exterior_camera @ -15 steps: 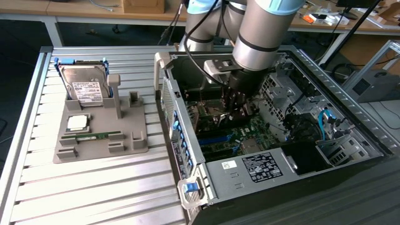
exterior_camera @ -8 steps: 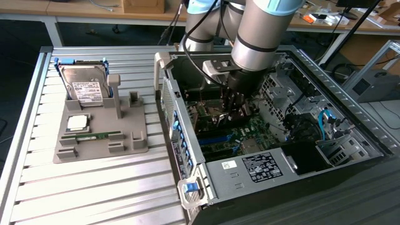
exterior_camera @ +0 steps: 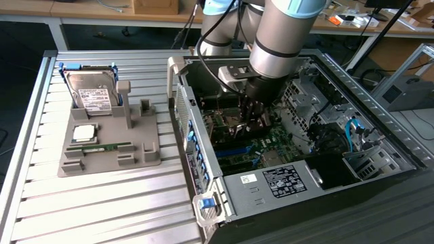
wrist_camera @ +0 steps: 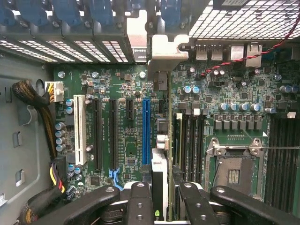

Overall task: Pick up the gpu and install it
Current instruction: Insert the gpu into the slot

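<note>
A bench (exterior_camera: 101, 203) of ribbed aluminium slats fills the foreground, lit evenly and brightly. Behind it, along the far side, runs a wooden worktop (exterior_camera: 81, 10) on white legs, cluttered with cables and small boxes. At the exterior view's right stands a metal frame (exterior_camera: 407, 66) with a grey box beside it, over a dark floor (exterior_camera: 20, 46).

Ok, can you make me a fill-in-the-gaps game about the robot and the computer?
1. The gripper holds the gpu inside the open computer ____.
2. The long slot nearest the gpu is coloured ____.
3. On the grey tray, the hard drive has a ____ label.
Missing words: case; blue; white.
</note>
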Controlling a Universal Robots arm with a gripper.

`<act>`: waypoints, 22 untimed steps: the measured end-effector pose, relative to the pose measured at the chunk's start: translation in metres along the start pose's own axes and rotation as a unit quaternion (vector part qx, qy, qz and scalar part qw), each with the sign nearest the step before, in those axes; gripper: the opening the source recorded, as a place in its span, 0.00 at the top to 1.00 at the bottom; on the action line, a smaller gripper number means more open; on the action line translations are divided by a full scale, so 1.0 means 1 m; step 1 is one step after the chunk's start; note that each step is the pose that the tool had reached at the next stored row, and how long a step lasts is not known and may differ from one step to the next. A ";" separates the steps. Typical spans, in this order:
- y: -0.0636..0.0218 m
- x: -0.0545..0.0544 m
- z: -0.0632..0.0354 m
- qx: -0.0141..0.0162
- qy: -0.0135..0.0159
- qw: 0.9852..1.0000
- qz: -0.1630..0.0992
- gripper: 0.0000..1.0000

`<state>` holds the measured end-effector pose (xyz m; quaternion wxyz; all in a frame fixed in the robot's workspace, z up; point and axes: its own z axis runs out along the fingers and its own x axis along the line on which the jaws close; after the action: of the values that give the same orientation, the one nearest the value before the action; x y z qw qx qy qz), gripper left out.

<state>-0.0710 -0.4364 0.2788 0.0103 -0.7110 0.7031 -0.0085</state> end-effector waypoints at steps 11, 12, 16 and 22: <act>0.0009 0.000 0.0020 0.000 0.000 1.000 0.000 0.73; 0.0010 0.000 0.0022 0.000 0.000 1.000 0.000 0.73; 0.0013 0.000 0.0030 0.000 0.000 1.000 0.000 0.73; 0.0018 0.000 0.0045 0.000 0.000 1.000 0.000 0.73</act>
<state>-0.0727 -0.4364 0.2742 0.0103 -0.7110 0.7031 -0.0085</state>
